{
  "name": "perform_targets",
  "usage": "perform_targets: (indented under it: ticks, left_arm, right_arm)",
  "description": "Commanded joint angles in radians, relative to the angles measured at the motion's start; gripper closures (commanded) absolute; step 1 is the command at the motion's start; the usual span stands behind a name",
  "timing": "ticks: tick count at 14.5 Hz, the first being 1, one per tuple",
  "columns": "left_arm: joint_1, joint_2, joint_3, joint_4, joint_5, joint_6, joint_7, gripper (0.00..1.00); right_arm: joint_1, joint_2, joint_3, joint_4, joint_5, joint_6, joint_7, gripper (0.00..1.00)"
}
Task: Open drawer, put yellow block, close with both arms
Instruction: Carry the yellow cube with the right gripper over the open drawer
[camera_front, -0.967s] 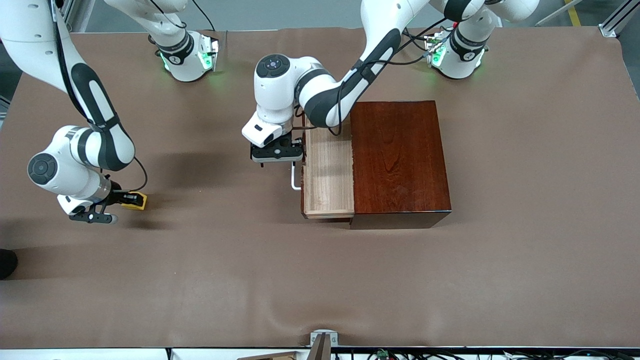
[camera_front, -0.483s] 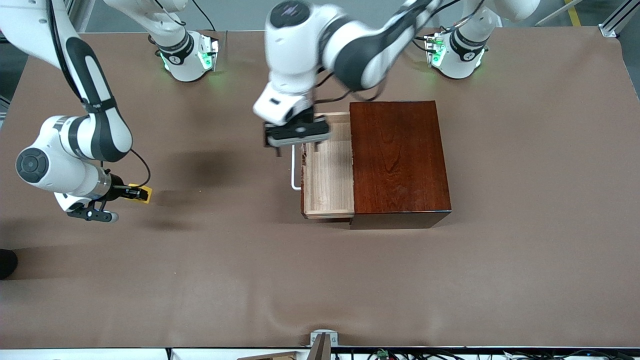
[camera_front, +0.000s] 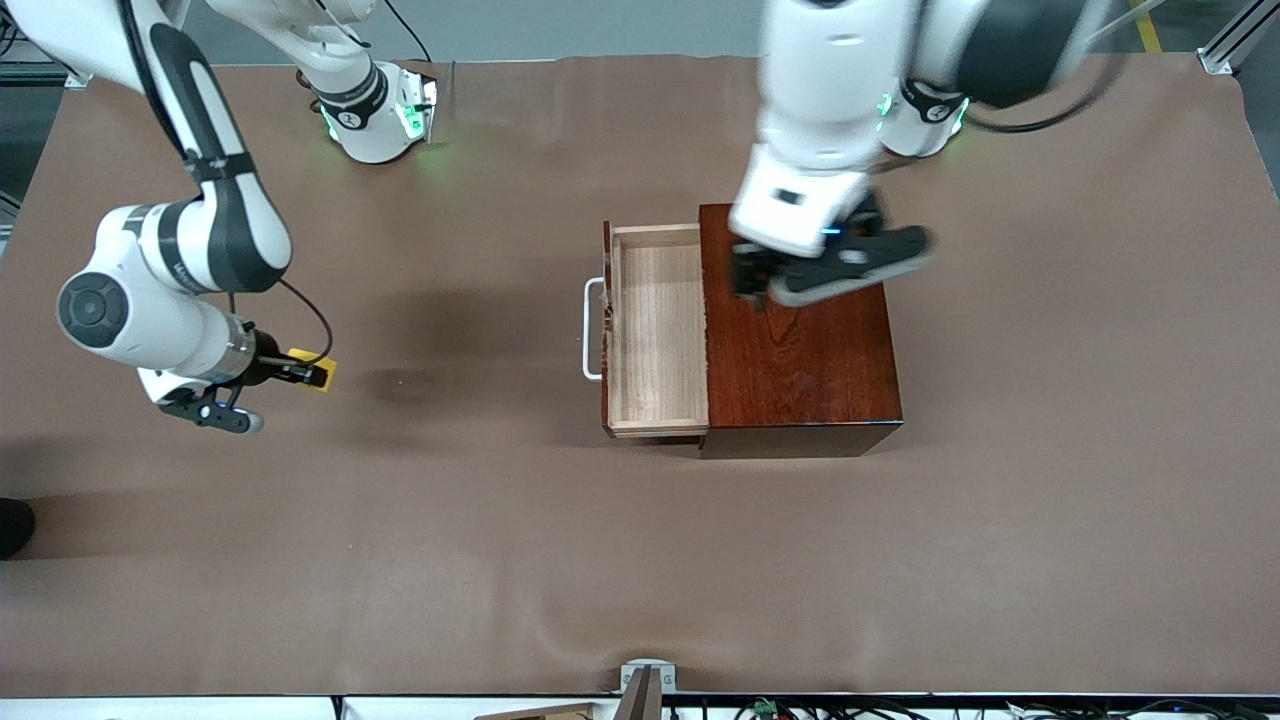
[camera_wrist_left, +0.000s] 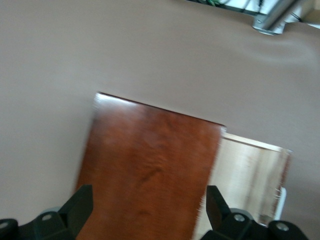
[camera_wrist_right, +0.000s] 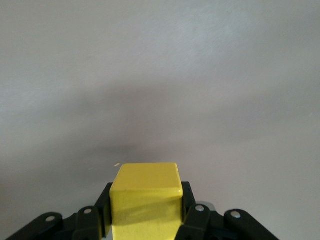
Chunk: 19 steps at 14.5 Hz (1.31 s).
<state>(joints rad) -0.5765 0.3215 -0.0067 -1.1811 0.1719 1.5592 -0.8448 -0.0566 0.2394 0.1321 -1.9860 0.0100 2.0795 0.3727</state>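
The pale-wood drawer (camera_front: 655, 330) stands pulled out of the dark reddish-brown box (camera_front: 800, 330), its white bar handle (camera_front: 592, 328) facing the right arm's end of the table; the tray is empty. My left gripper (camera_front: 815, 275) is open and empty, up in the air over the top of the box (camera_wrist_left: 150, 165), with the drawer (camera_wrist_left: 247, 175) beside it. My right gripper (camera_front: 300, 374) is shut on the yellow block (camera_front: 318, 373), held above the brown mat toward the right arm's end. In the right wrist view the block (camera_wrist_right: 146, 197) sits between the fingers.
A brown mat (camera_front: 640, 560) covers the whole table. A metal bracket (camera_front: 645, 680) sits at the table edge nearest the front camera. Both arm bases with green lights stand along the edge farthest from that camera.
My left gripper has let go of the handle, risen and swung from the drawer front to over the box. My right gripper has carried the yellow block a little toward the drawer.
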Motion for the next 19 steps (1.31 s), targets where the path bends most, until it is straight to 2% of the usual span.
perform_targets:
  ticks: [1, 5, 11, 12, 15, 17, 19]
  left_arm:
    - [0.065, -0.062, -0.01, -0.044, 0.001, -0.017, 0.058, 0.0]
    - [0.174, -0.151, -0.013, -0.11, 0.0, -0.053, 0.225, 0.0]
    - [0.344, -0.269, -0.035, -0.251, -0.037, -0.045, 0.42, 0.0]
    - [0.38, -0.288, -0.039, -0.277, -0.079, -0.036, 0.426, 0.0]
    - [0.434, -0.324, -0.044, -0.334, -0.101, -0.034, 0.504, 0.0]
    - [0.49, -0.355, -0.067, -0.385, -0.132, -0.033, 0.596, 0.0]
    - [0.51, -0.392, -0.072, -0.435, -0.15, -0.025, 0.609, 0.0]
  right_arm:
    - [-0.002, -0.031, 0.072, 0.03, 0.004, -0.068, 0.142, 1.0]
    - [-0.002, -0.032, 0.175, 0.085, 0.005, -0.13, 0.358, 1.0]
    - [0.0, -0.025, 0.332, 0.134, 0.008, -0.131, 0.707, 1.0]
    - [0.0, -0.022, 0.351, 0.145, 0.008, -0.131, 0.759, 1.0]
    - [0.006, -0.017, 0.398, 0.162, 0.008, -0.128, 0.914, 1.0]
    - [0.023, -0.003, 0.419, 0.186, 0.01, -0.124, 1.02, 1.0]
    - [0.055, 0.015, 0.422, 0.214, 0.01, -0.125, 1.127, 1.0]
